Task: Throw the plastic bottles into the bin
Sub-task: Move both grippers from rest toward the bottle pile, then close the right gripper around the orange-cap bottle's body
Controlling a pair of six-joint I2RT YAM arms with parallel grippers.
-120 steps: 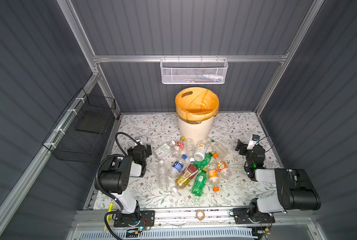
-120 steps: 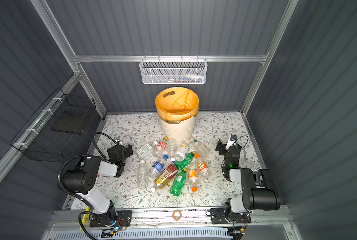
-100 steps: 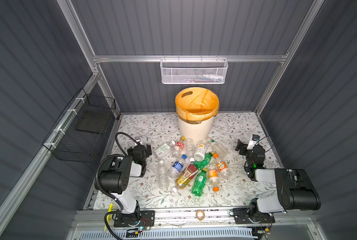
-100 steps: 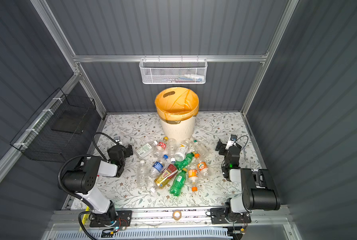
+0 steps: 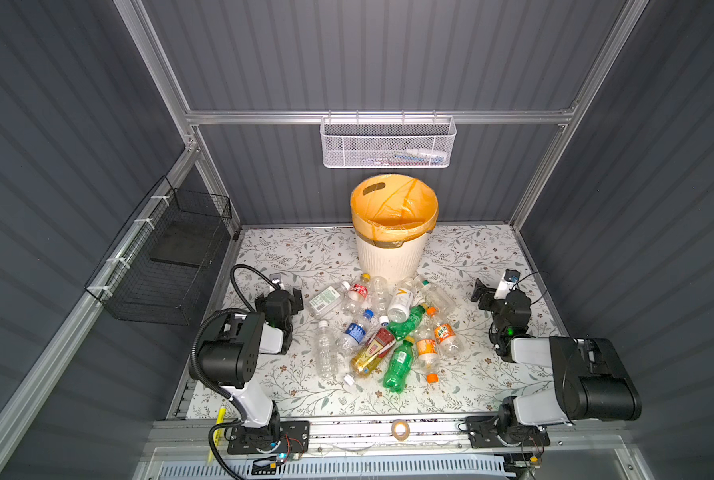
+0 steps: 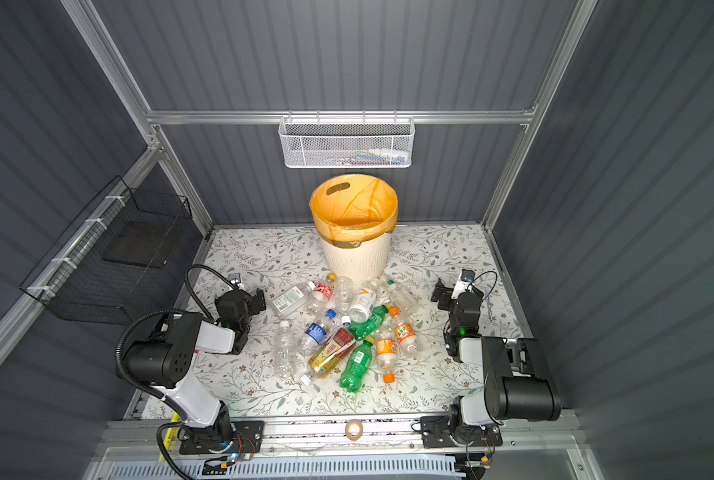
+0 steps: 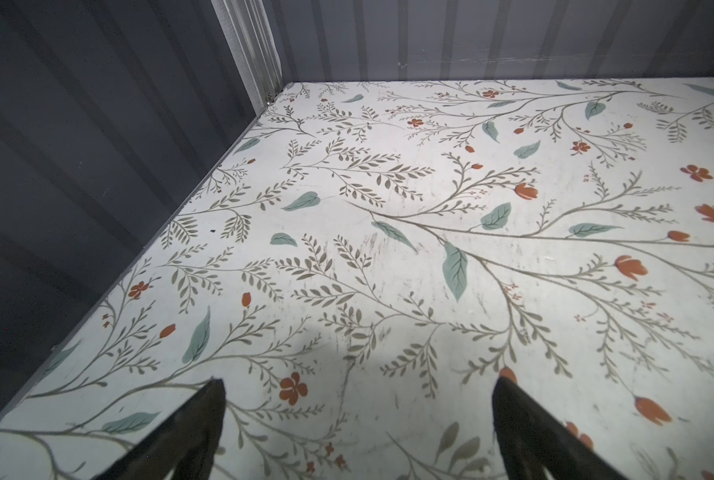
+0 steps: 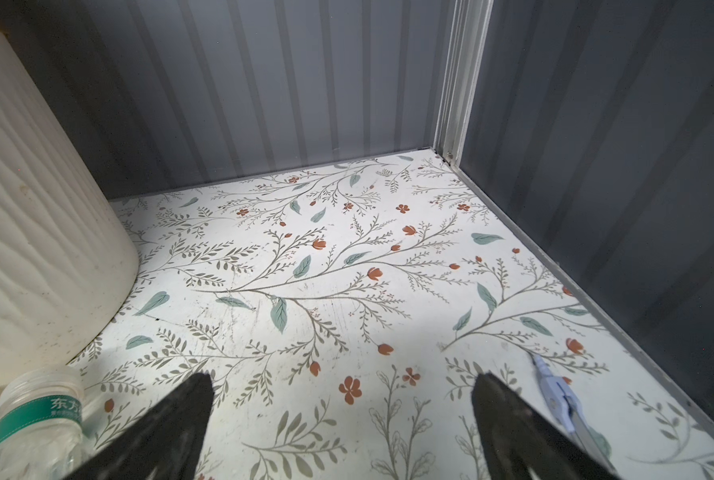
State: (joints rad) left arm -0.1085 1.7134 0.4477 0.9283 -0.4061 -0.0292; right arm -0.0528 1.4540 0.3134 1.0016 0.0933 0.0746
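A floral table [image 5: 471,257] carries a cream bin [image 5: 390,259], standing upright ahead of both jaws, its mouth open, probably to catch drops. The plastic bottles [image 5: 388,328] lie heaped between the left jaws and right jaws, touching neither. Both jaws are spread wide and empty over bare table, likely before a first pick.

Floral-print tabletop [image 5: 289,253] is seen w/ the bin [image 5: 390,262] stood at its rear centre. The plastic bottles [image 5: 397,365] are strewn on their sides in a heap just in front, approx. mid-table. A pale-blue clip-like tool [image 8: 556,392] is laid nr the right-hand wall.
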